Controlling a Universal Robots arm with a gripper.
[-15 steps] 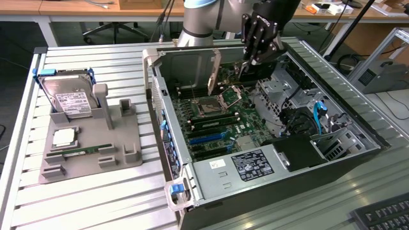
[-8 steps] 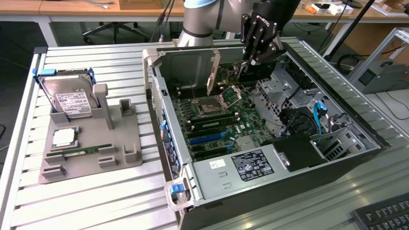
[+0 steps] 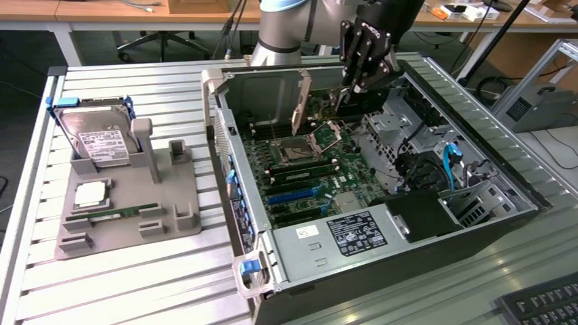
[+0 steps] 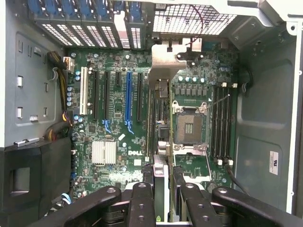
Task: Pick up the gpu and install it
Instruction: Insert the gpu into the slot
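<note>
The gpu [image 4: 161, 124] hangs edge-on above the motherboard [image 4: 113, 137] inside the open computer case [image 3: 298, 250]. Its silver end bracket [image 4: 166, 66] points toward the case's slotted rear wall. My gripper [image 4: 161, 201] is partly open around the card's near end, with black fingers [image 4: 142, 203] on either side of it. In the exterior view the gripper [image 3: 350, 89] is over the case's far end, and the gpu [image 3: 323, 108] hangs below it with its bracket [image 3: 304, 101] upright. In the wrist view the card hangs between the long blue slot [image 4: 128, 101] and the CPU socket [image 4: 188, 127].
A grey parts holder [image 3: 126, 203] lies at the exterior view's left. It carries a silver hard drive [image 3: 104, 143], a CPU [image 3: 91, 194] and a memory stick [image 3: 116, 212]. Inside the case are a black power supply [image 3: 424, 213], blue cables [image 3: 451, 166] and memory slots [image 4: 221, 125].
</note>
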